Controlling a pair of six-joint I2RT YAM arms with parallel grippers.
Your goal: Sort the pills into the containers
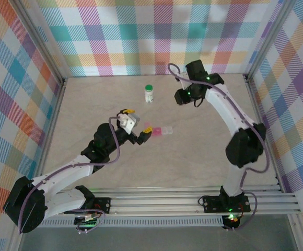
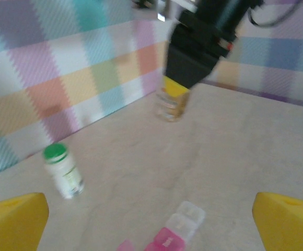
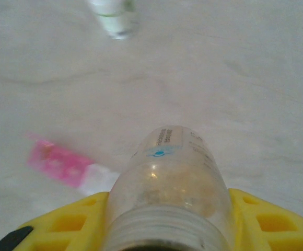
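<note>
Plaid walls (image 1: 151, 31) on three sides, beige stone-look table (image 1: 89, 104), metal rail at the near edge.

Counts: 2 arms, 2 bottles, 1 pill-box strip. Number of compartments too blurred to count; at least one clear, the rest pink.

Left pincer (image 1: 139, 124): jaws spread wide, holding nothing. It sits just beside the left end of the pill-box strip (image 1: 161, 130). It is well above the table.

Right pincer (image 1: 185, 95): clamped on a clear pill bottle (image 3: 167, 172), toward the far right of the table.

Green-capped white bottle (image 1: 149, 94): upright, alone, nearer the far wall, well apart from the strip and near the right pincer.

Room: strip is mid-table, well clear of every wall. Bare table left of the left arm, between strip and near rail, and right of the strip up to the right arm.

View differences:
- Left wrist: yellow fingers (image 2: 13, 222) at both bottom corners, strip (image 2: 175, 232) between them, clear compartment farthest. Also green-capped bottle (image 2: 62, 172) and right pincer (image 2: 175, 86) with its bottle (image 2: 171, 104) hanging well above the table.
- Right wrist: threaded neck nearest the lens, pale contents inside, strip (image 3: 70, 167) lower left, green-capped bottle (image 3: 112, 15) at top, blurred.
</note>
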